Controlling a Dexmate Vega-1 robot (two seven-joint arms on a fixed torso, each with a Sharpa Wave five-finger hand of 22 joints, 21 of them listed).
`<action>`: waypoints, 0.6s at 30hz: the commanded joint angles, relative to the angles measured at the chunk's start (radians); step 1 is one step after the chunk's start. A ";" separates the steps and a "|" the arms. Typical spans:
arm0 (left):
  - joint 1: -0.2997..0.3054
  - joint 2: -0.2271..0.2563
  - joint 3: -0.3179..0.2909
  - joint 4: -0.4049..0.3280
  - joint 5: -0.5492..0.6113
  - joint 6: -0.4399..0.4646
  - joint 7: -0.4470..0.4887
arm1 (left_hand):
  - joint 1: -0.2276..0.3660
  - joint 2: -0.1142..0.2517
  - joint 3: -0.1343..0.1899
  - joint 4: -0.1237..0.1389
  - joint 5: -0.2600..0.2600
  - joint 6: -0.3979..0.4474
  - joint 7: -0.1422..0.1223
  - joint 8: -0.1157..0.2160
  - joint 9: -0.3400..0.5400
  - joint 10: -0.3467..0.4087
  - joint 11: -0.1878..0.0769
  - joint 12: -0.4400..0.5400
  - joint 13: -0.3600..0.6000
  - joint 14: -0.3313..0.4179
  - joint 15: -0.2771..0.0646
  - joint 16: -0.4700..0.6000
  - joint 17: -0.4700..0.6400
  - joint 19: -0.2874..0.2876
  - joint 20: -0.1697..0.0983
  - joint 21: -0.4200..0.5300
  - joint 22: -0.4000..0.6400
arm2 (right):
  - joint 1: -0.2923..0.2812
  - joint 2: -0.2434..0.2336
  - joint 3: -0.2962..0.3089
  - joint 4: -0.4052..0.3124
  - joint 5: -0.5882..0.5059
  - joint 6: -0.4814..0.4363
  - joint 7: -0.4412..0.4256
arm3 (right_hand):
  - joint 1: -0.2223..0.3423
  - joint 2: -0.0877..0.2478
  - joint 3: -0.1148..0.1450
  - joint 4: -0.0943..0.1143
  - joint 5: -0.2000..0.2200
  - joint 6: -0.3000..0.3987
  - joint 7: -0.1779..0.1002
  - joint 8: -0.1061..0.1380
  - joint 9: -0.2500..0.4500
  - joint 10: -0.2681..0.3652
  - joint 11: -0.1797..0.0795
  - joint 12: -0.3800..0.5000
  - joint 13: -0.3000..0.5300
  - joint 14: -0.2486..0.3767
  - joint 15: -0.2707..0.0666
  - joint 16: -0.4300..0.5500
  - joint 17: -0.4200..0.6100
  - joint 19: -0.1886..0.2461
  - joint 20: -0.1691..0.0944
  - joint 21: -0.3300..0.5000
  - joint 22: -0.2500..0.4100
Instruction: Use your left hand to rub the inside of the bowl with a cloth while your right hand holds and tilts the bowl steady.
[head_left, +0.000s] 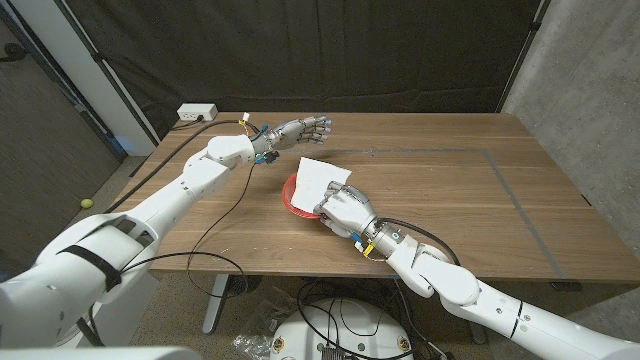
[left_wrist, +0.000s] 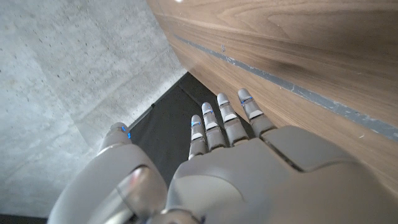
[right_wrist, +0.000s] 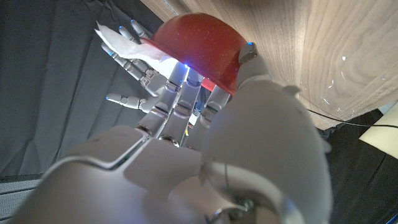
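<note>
Wooden table (head_left: 450, 200): a dark line marked across its surface, black curtain behind it, white power strip (head_left: 197, 112) at the far left corner.

Left arm reaches over the table's left side. Left hand (head_left: 300, 130) is raised above the table beyond the bowl, fingers (left_wrist: 217, 121) stretched out and apart, grasping nothing; it is clear of both cloth and bowl.

Right arm enters from the near right. Right hand (head_left: 345, 210) grips the red bowl (head_left: 295, 195) at its near rim; in the right wrist view the thumb lies on the bowl's outer wall and the other fingers (right_wrist: 177, 93) reach inside.

Bowl sits left of table centre, tilted. White cloth (head_left: 318, 180) lies in the bowl, standing up past its far rim.
</note>
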 joint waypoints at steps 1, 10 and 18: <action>-0.119 0.063 0.081 -0.013 0.107 -0.008 -0.182 | 0.007 -0.011 -0.005 -0.001 -0.005 0.012 0.002 0.005 0.002 0.015 -0.003 0.007 0.005 0.014 -0.001 0.005 0.004 0.013 -0.003 0.007 0.004 | 0.006 0.005 0.006 0.024 -0.023 -0.033 0.025 | 0.016 0.024 -0.001 -0.001 -0.002 0.073 -0.065 -0.004 0.004 0.009 -0.002 -0.004 0.002 0.010 -0.149 -0.006 0.005 -0.010 -0.120 0.013 0.003; -0.171 0.094 0.118 -0.044 0.202 -0.004 -0.224 | 0.107 -0.009 0.016 -0.052 -0.004 0.093 0.051 0.030 0.004 0.063 -0.016 0.010 0.009 0.057 -0.028 0.015 0.010 0.052 -0.026 0.023 0.007 | 0.018 -0.003 0.013 0.043 -0.003 -0.028 -0.008 | 0.015 0.022 -0.002 0.000 -0.004 0.076 -0.065 -0.015 0.005 0.015 -0.004 -0.014 0.002 0.015 -0.150 -0.019 0.010 -0.020 -0.122 0.037 -0.001; -0.220 0.101 0.154 -0.062 0.274 0.014 -0.273 | 0.188 0.008 0.038 -0.083 -0.001 0.216 0.076 0.059 0.004 0.142 -0.037 0.034 0.013 0.114 -0.043 0.035 0.023 0.076 -0.037 0.037 0.012 | 0.024 -0.005 0.019 0.051 0.014 -0.030 -0.028 | 0.014 0.021 -0.003 0.001 -0.005 0.079 -0.065 -0.022 0.005 0.021 -0.003 -0.023 0.002 0.020 -0.150 -0.027 0.017 -0.027 -0.122 0.055 -0.006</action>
